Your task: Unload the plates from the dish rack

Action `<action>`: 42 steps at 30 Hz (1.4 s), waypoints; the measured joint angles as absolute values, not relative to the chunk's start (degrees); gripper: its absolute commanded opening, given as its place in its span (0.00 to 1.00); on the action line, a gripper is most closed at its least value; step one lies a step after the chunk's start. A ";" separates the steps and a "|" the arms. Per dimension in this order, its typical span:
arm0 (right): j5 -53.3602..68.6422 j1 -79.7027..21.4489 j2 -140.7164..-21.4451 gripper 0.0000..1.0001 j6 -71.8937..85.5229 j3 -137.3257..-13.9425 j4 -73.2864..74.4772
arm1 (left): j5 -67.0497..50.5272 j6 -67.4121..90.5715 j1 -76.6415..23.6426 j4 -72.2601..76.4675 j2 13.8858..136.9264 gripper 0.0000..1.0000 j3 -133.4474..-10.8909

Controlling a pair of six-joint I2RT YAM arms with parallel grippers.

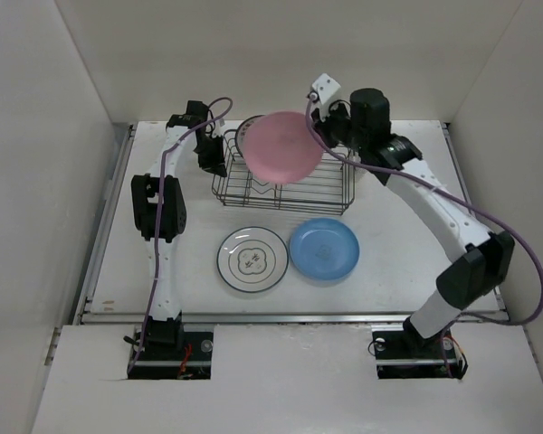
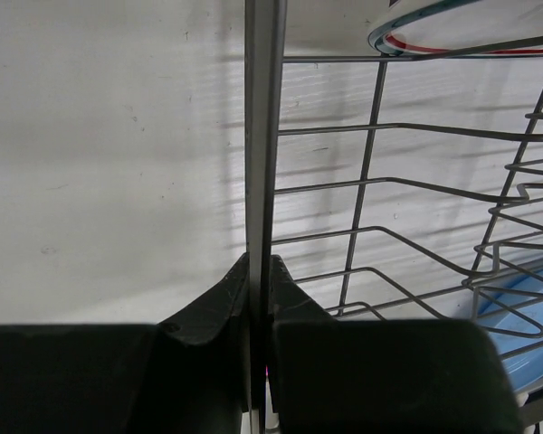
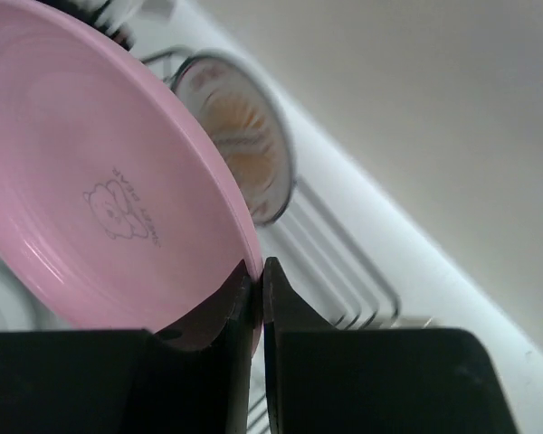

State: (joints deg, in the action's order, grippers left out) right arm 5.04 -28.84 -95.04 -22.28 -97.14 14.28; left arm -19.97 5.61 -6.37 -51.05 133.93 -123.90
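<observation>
Left claw [image 2: 259, 271] is clamped on the rack [image 1: 285, 194] at its left-end wire, far side of the table [image 1: 407, 271]. In front, white plate [image 1: 252, 260] & blue plate [image 1: 324, 250] lie flat, edges meeting. Pink plate [image 1: 285, 145] (small bear print) hangs tilted over the rack, rim pinched by right claw [image 3: 258, 276].

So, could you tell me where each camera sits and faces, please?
Top: above and behind, facing down at table and dish rack; both arms show.
Left wrist: faces along left gripper, shut on a dish rack wire.
Right wrist: faces along right gripper, shut on pink plate rim.
Shared: top and right wrist show the pink plate.
</observation>
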 measured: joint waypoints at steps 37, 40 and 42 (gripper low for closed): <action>11.07 -23.59 -92.40 1.00 -7.27 -93.73 40.21 | -21.23 5.91 -6.02 -50.85 134.21 0.00 -123.92; 11.44 -23.75 -101.43 1.00 -7.22 -104.55 31.99 | -21.15 5.93 -6.02 -50.92 134.26 0.00 -124.01; 12.43 -23.70 -110.32 1.00 -7.44 -113.82 27.53 | -21.08 6.02 -6.02 -50.92 134.26 0.00 -124.01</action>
State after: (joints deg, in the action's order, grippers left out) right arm 12.43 -23.70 -110.32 -7.44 -113.82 27.53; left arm -21.08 6.02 -6.02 -50.92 134.26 -124.01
